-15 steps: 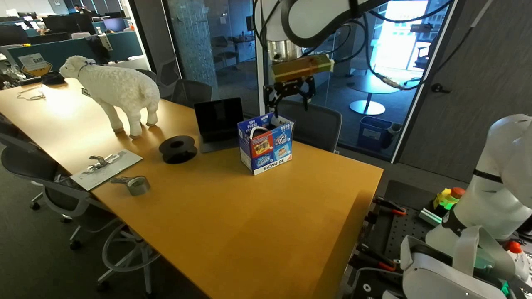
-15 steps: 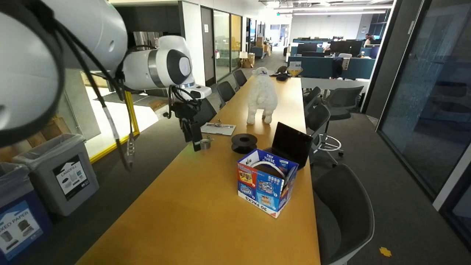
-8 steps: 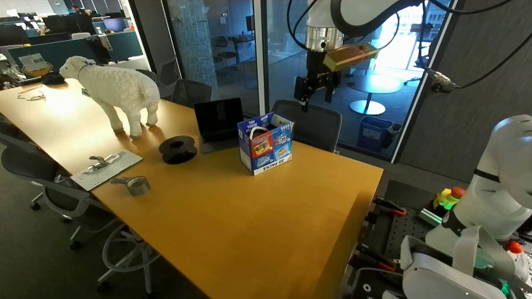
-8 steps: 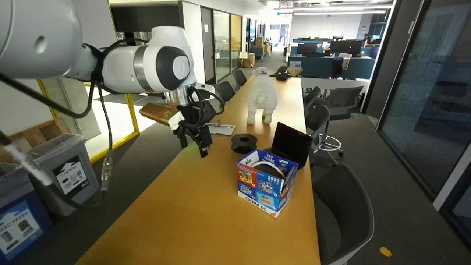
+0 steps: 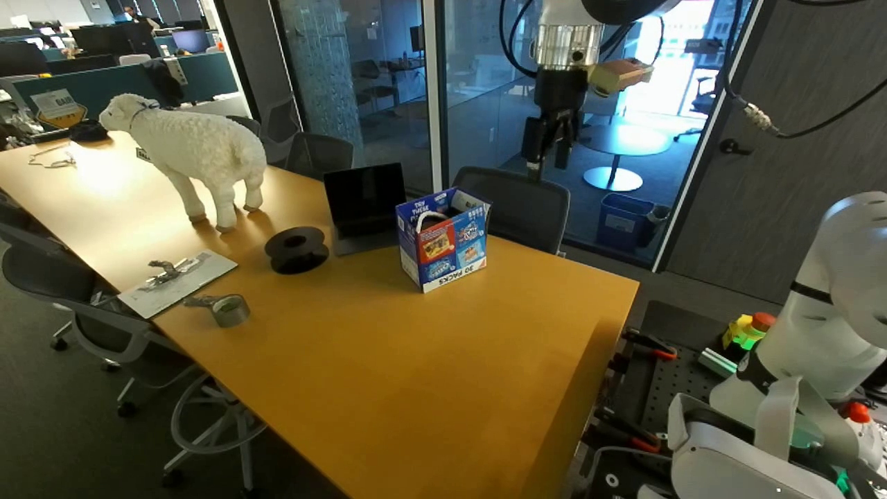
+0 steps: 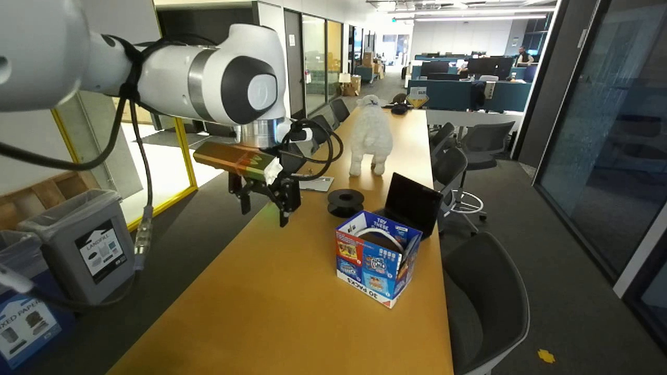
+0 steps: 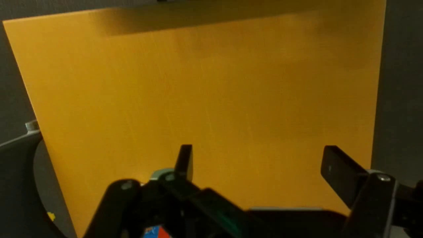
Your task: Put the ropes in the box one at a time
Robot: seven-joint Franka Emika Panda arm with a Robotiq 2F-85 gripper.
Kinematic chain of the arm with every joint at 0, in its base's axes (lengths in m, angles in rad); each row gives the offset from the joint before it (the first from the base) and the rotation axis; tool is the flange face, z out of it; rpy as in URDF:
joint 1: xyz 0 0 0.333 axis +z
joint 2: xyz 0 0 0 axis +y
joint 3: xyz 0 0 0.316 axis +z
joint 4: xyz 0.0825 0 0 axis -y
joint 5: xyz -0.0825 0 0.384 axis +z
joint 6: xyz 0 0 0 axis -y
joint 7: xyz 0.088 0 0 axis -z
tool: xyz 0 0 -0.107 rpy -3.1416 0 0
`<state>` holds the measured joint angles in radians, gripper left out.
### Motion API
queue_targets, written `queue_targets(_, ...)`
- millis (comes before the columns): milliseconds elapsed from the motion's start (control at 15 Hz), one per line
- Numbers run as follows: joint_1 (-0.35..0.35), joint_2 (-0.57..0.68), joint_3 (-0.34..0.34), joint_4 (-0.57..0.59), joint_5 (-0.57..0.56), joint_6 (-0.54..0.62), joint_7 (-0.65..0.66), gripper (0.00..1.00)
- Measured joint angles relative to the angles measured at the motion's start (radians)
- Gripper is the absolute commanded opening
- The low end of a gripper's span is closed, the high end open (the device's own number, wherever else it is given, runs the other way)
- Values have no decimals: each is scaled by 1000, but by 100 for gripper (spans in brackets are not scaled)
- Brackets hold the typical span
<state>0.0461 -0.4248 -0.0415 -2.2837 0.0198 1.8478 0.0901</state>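
While the pincer (image 6: 264, 214) gapes left of the box (image 6: 367, 268) in an exterior view, the rope (image 6: 382, 232) inside seems springy, pinchable mid-arch.

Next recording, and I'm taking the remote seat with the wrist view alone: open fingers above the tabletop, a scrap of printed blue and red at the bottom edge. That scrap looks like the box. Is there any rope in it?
Observer: Yes. In both exterior views a white rope curves inside the open-topped box; whether more lie beneath it, I can't tell.
Operator: What stands beside the box?
Observer: An open laptop, close by; whether the two touch, I can't make out.
Operator: And farther along the table, away from the robot?
Observer: A white toy sheep stands there on its legs, visible in both exterior views.
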Motion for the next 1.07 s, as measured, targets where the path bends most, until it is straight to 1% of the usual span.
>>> queue_targets(133,-3,-26,3,-2,-12,-92,-27,100)
queue_targets(333,-4,-69,9,-16,-41,-158,-52,100)
queue_targets(667,-4,-113,10,-57,-57,-166,-71,100)
queue_targets(1067,-9,-116,11,-77,-59,-166,-71,100)
